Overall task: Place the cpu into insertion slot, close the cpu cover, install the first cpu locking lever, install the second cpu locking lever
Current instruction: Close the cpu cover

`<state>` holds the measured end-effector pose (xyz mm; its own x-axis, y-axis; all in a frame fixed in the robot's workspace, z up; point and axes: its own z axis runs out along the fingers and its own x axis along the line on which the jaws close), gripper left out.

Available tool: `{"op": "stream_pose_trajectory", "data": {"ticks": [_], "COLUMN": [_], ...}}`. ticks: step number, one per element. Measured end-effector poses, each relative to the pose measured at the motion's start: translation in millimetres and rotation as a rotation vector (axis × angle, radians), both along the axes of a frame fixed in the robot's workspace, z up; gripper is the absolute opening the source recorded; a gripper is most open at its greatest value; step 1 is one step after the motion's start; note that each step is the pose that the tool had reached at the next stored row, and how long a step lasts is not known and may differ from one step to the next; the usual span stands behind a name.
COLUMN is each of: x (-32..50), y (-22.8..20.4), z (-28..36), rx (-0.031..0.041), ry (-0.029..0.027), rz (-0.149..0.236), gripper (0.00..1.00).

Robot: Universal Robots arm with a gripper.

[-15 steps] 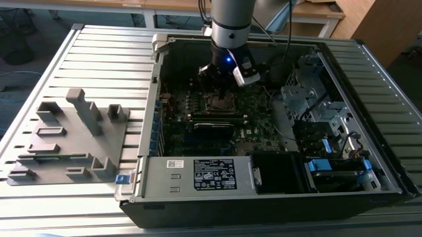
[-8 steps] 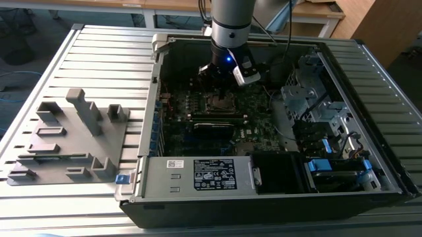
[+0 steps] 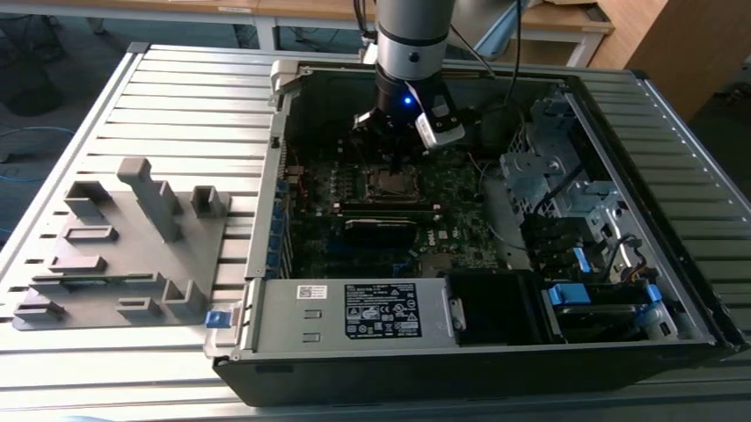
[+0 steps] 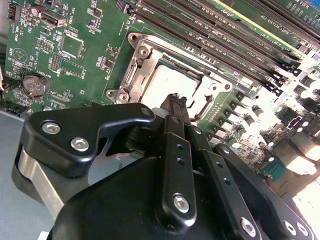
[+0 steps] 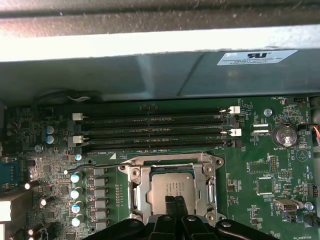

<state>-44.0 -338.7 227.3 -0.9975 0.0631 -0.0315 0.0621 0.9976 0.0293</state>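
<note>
The cpu (image 5: 170,186) (image 4: 165,80), a flat grey square, lies in the insertion slot (image 3: 391,182) on the green board inside the open case. The cpu cover (image 5: 135,192) (image 4: 134,70), a silver frame with a cut-out middle, lies down around the chip. My gripper (image 5: 175,204) (image 4: 175,100) (image 3: 393,154) hangs just above one edge of the socket. Its two black fingers are pressed together with nothing between them. I cannot tell how the locking levers stand.
Long memory slots (image 5: 150,131) (image 4: 215,30) run beside the socket, and a coin cell (image 5: 286,135) sits further off. The case wall (image 5: 150,75) rises behind them. A black module (image 3: 382,227), a power supply (image 3: 352,312), a drive cage (image 3: 551,167) and a grey fixture (image 3: 118,255) surround the area.
</note>
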Motion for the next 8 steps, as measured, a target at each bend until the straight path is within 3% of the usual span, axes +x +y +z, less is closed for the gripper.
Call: {"op": "stream_pose_trajectory", "data": {"ticks": [8], "x": [0.1], "y": [0.0], "z": [-0.7], "rx": [-0.0001], "ry": [0.0001], "rz": [-0.017], "gripper": [0.11]}}
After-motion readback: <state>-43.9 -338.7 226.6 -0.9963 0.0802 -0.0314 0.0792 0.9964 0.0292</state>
